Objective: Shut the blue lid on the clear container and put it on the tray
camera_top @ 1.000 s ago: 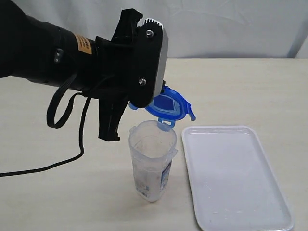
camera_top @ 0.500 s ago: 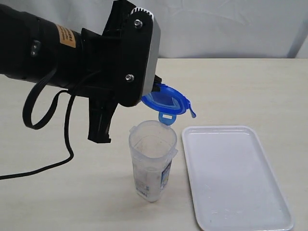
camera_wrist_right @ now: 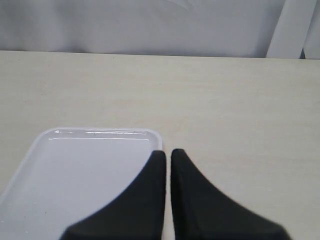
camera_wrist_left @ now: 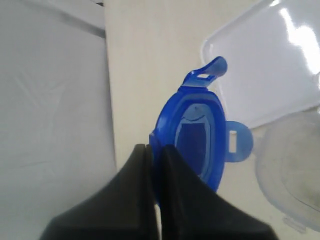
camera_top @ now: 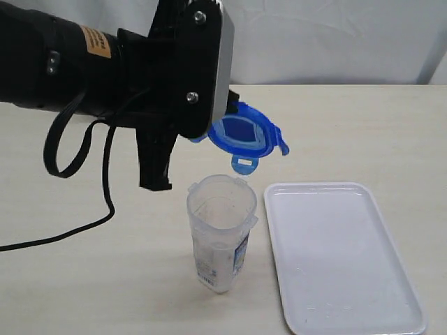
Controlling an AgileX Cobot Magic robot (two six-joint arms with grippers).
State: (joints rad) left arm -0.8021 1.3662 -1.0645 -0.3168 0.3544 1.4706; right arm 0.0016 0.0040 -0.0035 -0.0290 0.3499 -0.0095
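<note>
My left gripper (camera_wrist_left: 156, 150) is shut on the edge of the blue lid (camera_top: 242, 137), which hangs tilted in the air with its flaps spread. In the left wrist view the blue lid (camera_wrist_left: 197, 137) shows its darker centre. Below it and slightly toward the camera, the clear container (camera_top: 221, 234) stands upright and uncovered on the table, a printed label low on its side; its rim (camera_wrist_left: 290, 165) shows in the left wrist view. The white tray (camera_top: 339, 255) lies bare to the container's right. My right gripper (camera_wrist_right: 167, 156) is shut on nothing, above the tray's (camera_wrist_right: 75, 175) corner.
The left arm's black body (camera_top: 119, 70) and its cable (camera_top: 105, 209) hang over the left part of the beige table (camera_top: 363, 125). A white backdrop (camera_top: 335, 35) stands behind the table's far edge.
The left arm has lifted the blue lid a little higher and shifted it slightly right; the lid's flap that nearly touched the container rim now hangs apart from it. The container and tray stayed put.
</note>
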